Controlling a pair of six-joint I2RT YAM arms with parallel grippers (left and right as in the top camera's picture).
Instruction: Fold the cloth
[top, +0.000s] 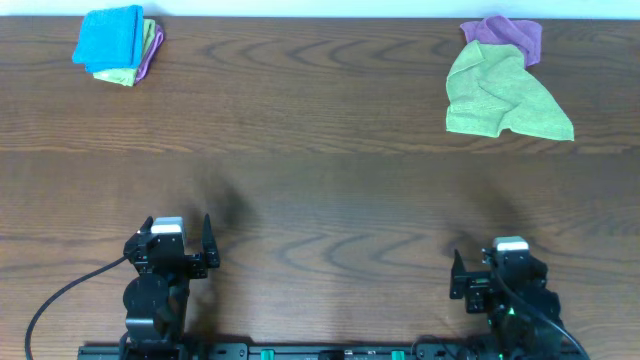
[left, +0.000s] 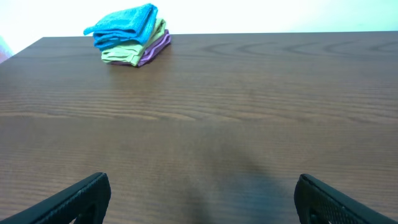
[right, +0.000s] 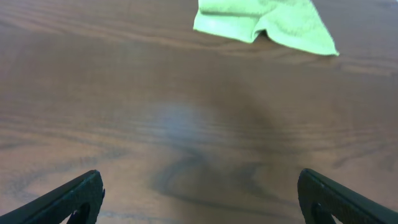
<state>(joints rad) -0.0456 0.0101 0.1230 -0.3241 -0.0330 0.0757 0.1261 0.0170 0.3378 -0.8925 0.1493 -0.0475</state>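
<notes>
The bright blue cloth (top: 108, 38) lies folded on top of a small stack at the table's far left corner; the left wrist view shows the cloth (left: 124, 22) at the upper left, far ahead. My left gripper (top: 178, 235) rests near the front edge, open and empty; its left gripper (left: 202, 194) jaws stand wide over bare wood. My right gripper (top: 500, 265) sits near the front right, also open with nothing between the right gripper (right: 200, 190) jaws. Both are far from the cloth.
Under the blue cloth lie a folded lime-green cloth (top: 120, 74) and a purple one (top: 150, 55). At the far right a crumpled lime-green cloth (top: 500, 95) lies spread, with a purple cloth (top: 510, 35) behind it. The brown wooden table (top: 320, 190) spans the view.
</notes>
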